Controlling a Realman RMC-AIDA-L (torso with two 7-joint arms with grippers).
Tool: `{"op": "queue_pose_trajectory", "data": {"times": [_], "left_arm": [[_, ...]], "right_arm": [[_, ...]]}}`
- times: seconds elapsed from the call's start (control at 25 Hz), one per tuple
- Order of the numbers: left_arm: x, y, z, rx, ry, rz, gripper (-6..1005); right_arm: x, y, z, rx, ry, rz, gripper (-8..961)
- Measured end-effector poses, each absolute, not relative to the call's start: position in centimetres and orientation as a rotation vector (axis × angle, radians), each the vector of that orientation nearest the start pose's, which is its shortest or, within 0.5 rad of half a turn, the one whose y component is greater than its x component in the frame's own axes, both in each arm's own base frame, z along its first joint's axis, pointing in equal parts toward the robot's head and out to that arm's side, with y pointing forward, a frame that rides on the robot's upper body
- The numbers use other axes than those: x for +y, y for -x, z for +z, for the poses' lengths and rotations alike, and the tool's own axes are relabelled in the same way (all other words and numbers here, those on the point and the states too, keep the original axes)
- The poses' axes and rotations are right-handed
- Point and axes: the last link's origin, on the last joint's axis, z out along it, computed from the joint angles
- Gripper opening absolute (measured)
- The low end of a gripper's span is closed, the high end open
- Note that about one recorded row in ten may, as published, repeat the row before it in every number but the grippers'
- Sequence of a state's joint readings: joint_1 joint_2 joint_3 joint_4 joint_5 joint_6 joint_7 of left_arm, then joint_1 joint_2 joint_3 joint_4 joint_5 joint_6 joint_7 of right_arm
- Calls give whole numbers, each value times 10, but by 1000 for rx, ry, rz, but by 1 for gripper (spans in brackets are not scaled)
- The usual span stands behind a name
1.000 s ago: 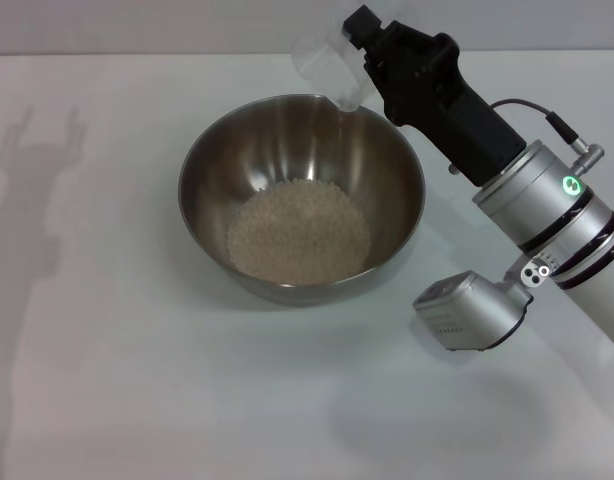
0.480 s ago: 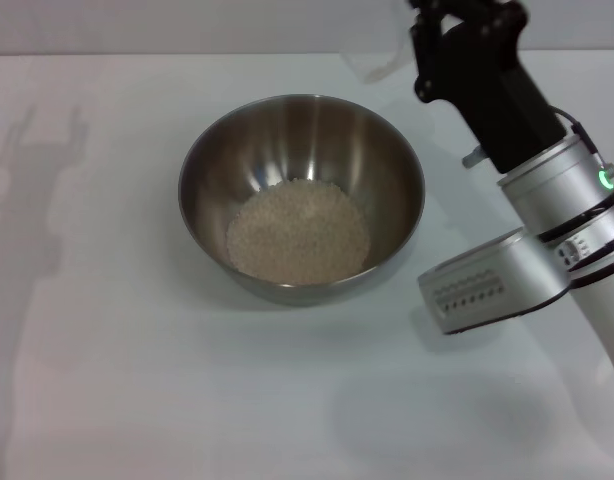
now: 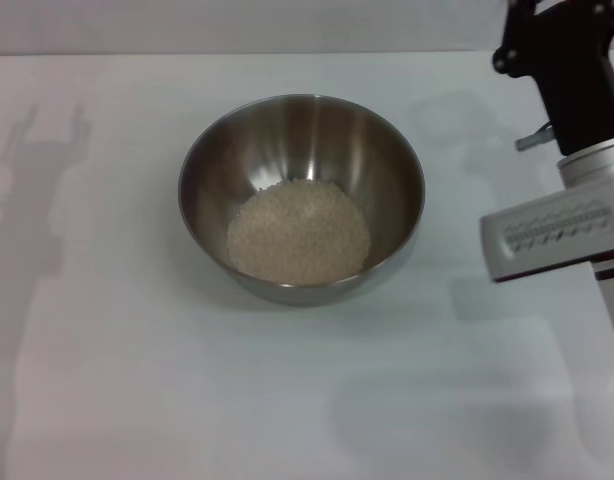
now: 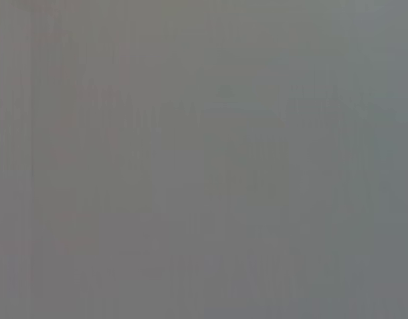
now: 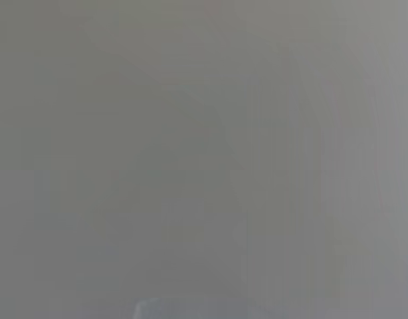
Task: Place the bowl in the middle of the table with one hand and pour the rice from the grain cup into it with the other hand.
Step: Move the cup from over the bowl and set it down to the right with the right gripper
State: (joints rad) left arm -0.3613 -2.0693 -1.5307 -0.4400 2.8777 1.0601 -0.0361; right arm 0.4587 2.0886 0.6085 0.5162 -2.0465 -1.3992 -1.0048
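Observation:
The stainless-steel bowl (image 3: pixel 209 140) stands in the middle of the white table (image 3: pixel 137 390) in the head view. A loose mound of off-white rice (image 3: pixel 299 233) lies in its bottom. My right gripper (image 3: pixel 565 62) shows as a black body at the far right edge, raised and well to the right of the bowl, with its tip cut off by the top of the view. The grain cup is out of view. My left gripper is out of view. Both wrist views show only flat grey.
The silver forearm and wrist camera housing (image 3: pixel 552 235) of my right arm hang over the table's right side. A faint arm shadow (image 3: pixel 37 190) falls on the table at the far left.
My right arm has swung up and to the right, away from the bowl's far rim. The cup it held over the bowl has left the view. The bowl and rice have not moved.

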Motion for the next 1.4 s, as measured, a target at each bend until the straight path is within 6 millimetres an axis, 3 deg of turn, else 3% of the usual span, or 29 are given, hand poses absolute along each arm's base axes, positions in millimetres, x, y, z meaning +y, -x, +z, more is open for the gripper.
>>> {"op": "queue_pose_trajectory", "data": {"times": [0.4, 0.56, 0.88, 1.4], "left_arm": [[362, 302, 43, -328, 1440, -718, 591], [362, 302, 43, -328, 1440, -718, 590], [364, 299, 43, -322, 1441, -725, 590], [368, 295, 42, -311, 1455, -725, 591]], "right_arm": [[330, -241, -20, 25, 1383, 547, 65], [321, -260, -19, 185, 1377, 631, 67], [316, -290, -19, 442, 1313, 636, 73], [325, -296, -16, 525, 1263, 631, 82]]}}
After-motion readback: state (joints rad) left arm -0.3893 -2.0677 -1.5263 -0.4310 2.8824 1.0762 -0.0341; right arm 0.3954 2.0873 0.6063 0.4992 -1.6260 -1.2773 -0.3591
